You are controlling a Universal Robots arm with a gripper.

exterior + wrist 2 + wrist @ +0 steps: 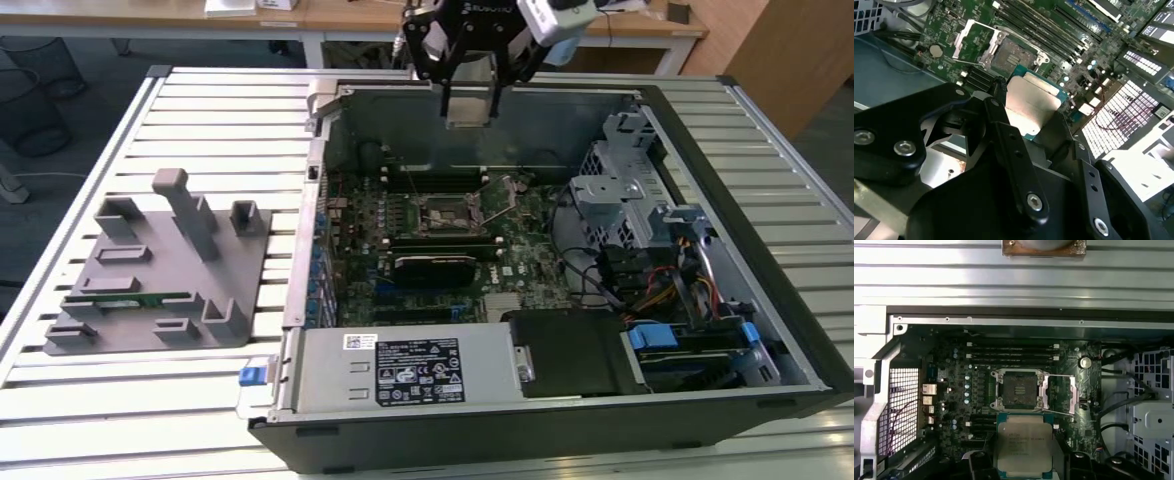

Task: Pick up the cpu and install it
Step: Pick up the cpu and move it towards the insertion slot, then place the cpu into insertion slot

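Holding the cpu (pixel 1023 447) level, silver top upward: the gripper (pixel 471 100).

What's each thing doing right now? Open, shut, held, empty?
cpu, held in the jaws above the board, not installed.
gripper, shut on the cpu.
socket, empty, lid flipped open.
case, open, insides showing.
memory stick, lying on the grey holder.

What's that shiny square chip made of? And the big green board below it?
The cpu: its top looks like satin silver metal, since it reflects light; the rim seems greenish board. The motherboard looks like green lacquered circuit board, probably fibreglass, studded with soldered parts.
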